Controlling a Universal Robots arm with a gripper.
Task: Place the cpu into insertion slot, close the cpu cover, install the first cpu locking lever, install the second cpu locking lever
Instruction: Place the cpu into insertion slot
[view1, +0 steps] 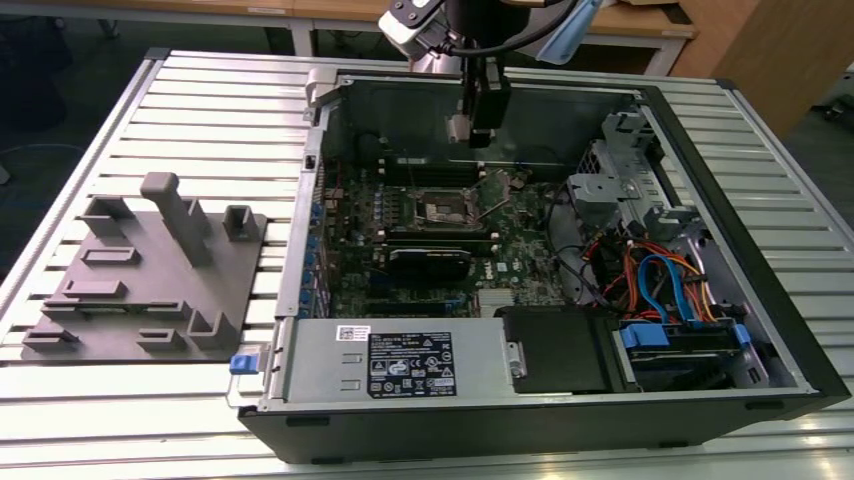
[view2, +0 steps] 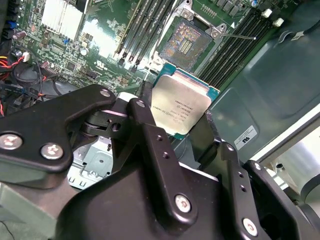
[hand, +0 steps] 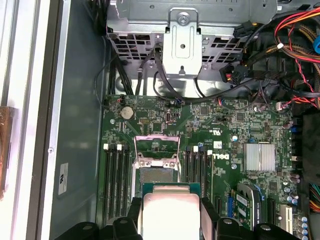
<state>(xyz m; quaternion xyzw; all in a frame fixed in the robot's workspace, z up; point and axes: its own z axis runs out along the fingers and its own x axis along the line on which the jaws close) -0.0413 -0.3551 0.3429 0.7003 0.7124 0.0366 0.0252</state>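
One cpu (view2: 183, 104), gripped at its edges by part-open jaws, held clear of exposed insertion slot (view2: 187, 44); cpu cover (hand: 156, 150) swung open.

cpu top: the cpu (view2: 181, 107) is carrying several lines of fine dark print on its pale metal lid in the second wrist view; the characters are not resolving.
power supply label: a black label (view1: 410, 366) with white print and small marks is sitting on the grey face of the power supply (view1: 314, 370); nothing is reading clearly.
barcode tag: a small white tag (view1: 352, 333) is sitting just left of that label's top; print too small.
case wall sticker: a white sticker (hand: 64, 177) with a dark symbol is sticking to the grey case wall (hand: 80, 100); wording is not reading.
motherboard: white silkscreen marks (hand: 220, 156) are showing on the green motherboard (hand: 150, 120); too fine to tell.
readable text: none is coming through with certainty.
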